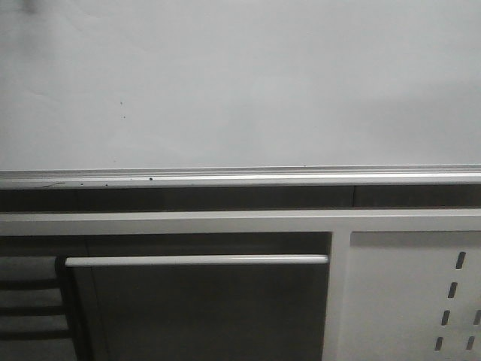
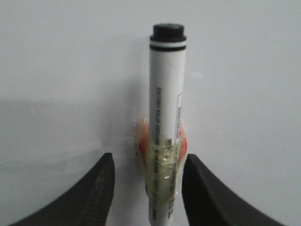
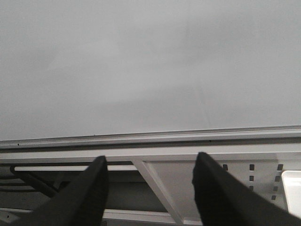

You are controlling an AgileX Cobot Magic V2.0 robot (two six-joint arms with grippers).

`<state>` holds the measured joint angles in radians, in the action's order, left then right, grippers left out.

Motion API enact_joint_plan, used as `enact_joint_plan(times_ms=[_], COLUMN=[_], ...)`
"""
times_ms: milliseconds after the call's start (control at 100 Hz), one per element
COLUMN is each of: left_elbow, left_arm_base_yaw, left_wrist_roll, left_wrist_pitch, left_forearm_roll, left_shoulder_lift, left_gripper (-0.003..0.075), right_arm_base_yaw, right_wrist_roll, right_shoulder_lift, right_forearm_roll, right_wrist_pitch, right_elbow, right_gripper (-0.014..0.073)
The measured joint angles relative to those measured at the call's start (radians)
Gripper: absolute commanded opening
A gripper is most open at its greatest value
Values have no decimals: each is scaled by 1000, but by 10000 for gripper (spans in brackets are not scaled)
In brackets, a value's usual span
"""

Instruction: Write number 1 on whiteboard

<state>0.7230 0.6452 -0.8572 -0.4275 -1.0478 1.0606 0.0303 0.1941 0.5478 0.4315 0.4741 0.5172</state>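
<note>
The whiteboard [image 1: 240,83] fills the upper front view, pale and smooth, with a silver bottom rail [image 1: 240,179]. No number 1 stroke shows on it, only tiny dark specks. Neither gripper shows in the front view. In the left wrist view my left gripper [image 2: 149,159] faces the whiteboard [image 2: 61,70] with its jaws apart. A white marker [image 2: 167,108] with a black end and a band of clear and orange tape stands between them, with a clear gap to the left finger. My right gripper [image 3: 151,159] is open and empty, facing the whiteboard [image 3: 150,66] near its rail [image 3: 150,137].
Below the rail is a grey metal frame with a horizontal bar [image 1: 195,260] and a white perforated panel [image 1: 421,301] at the lower right. The panel also shows in the right wrist view [image 3: 254,179]. Dark slats sit at the lower left [image 1: 30,301].
</note>
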Motion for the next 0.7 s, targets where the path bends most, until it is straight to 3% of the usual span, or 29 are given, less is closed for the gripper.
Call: enact_joint_plan(times_ms=[230,700], left_elbow=[35,48], left_arm_base_yaw=[0,-22], left_wrist_roll=[0,0], left_wrist_pitch=[2,27], left_forearm_roll=[0,0], left_shoulder_lift=[50,64], left_gripper=[298,20], right_arm_base_yaw=[0,0], right_wrist_roll=[2,2], right_shoulder_lift=[0,0], right_forearm_roll=[0,0], right_wrist_pitch=[0,3], right_elbow=[0,0], right_gripper=[365,365])
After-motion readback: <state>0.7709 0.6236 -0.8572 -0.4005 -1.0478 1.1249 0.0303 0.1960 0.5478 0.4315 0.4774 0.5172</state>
